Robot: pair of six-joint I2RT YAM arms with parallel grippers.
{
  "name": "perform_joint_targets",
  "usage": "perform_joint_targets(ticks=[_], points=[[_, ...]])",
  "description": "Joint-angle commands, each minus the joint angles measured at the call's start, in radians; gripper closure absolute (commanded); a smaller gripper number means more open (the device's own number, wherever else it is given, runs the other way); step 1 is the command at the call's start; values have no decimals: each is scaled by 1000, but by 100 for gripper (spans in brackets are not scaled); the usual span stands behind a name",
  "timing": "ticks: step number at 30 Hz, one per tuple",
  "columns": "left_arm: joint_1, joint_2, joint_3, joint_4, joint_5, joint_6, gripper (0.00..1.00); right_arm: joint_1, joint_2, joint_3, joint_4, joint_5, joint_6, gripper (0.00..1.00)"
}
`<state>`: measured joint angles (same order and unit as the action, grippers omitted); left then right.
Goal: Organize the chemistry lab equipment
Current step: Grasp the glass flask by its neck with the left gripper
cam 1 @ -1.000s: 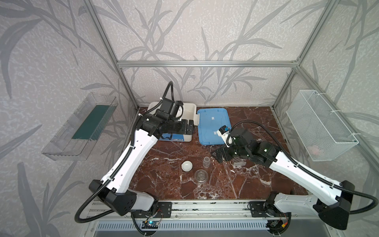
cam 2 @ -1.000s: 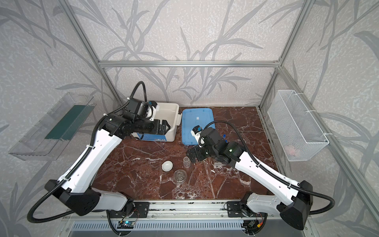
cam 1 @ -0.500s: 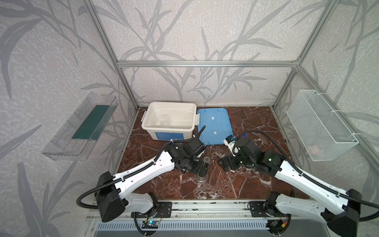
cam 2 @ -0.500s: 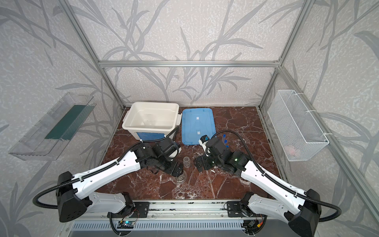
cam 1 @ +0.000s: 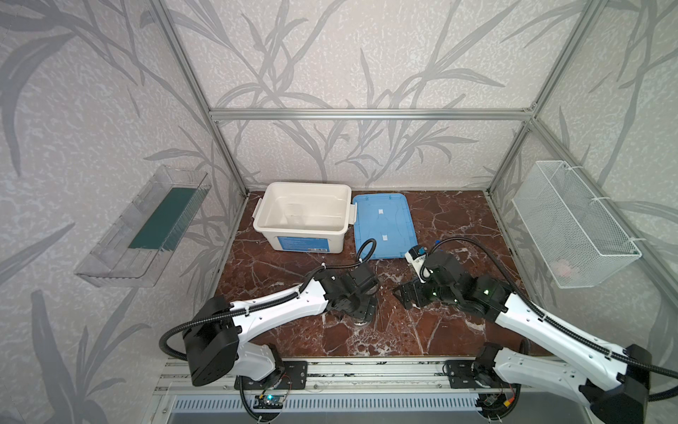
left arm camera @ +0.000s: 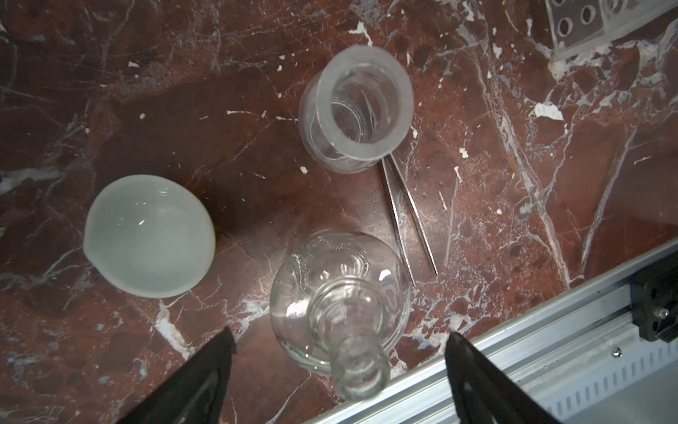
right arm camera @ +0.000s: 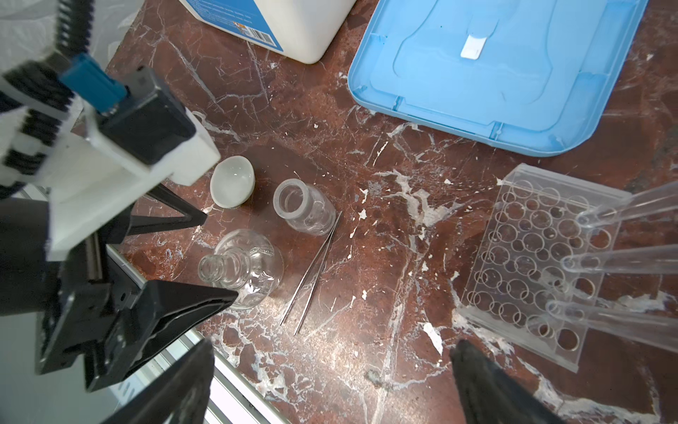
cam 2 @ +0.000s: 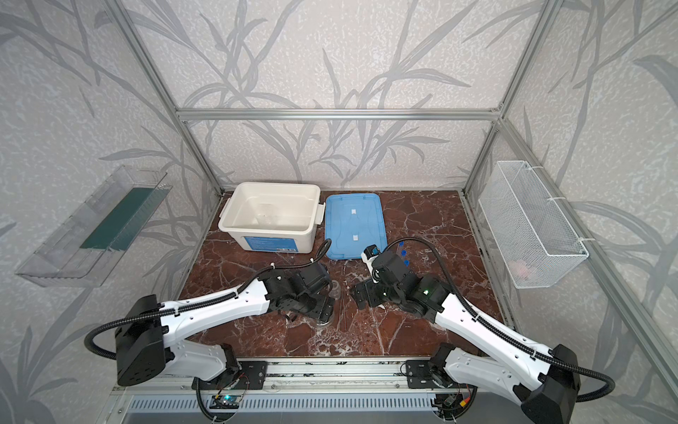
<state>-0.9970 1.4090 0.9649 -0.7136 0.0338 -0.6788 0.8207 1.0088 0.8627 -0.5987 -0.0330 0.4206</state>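
Observation:
The round glass vessel stands upright on the marble, its neck between the fingers of my open left gripper, which do not touch it. Beside it are a white bowl, a clear jar and metal tweezers. The right wrist view shows my left gripper around the vessel. It also shows the clear rack with three clear tubes leaning in it. My right gripper hangs open over bare marble between the tweezers and the rack. In both top views the arms hide most of these items.
An open white tub stands at the back left, with something faint and clear inside. Its blue lid lies flat next to it. A metal rail runs along the front edge close to the vessel. A wire basket hangs on the right wall.
My left arm has swung from above the tub down to the front, and its gripper now straddles the round vessel. The right gripper has drifted slightly toward the front.

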Motion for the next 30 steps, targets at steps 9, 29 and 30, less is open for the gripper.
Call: perform_joint_targets(ticks=[9,29,30], points=[[-25,62,-37,69,-41,-61,12,-3,1,-30,39,24,17,1],[-65,153,-15,34,-103,-65,13,-3,11,-45,44,36,14,1],[-65,155,-14,38,-102,-67,13,-3,13,-47,46,35,14,1]])
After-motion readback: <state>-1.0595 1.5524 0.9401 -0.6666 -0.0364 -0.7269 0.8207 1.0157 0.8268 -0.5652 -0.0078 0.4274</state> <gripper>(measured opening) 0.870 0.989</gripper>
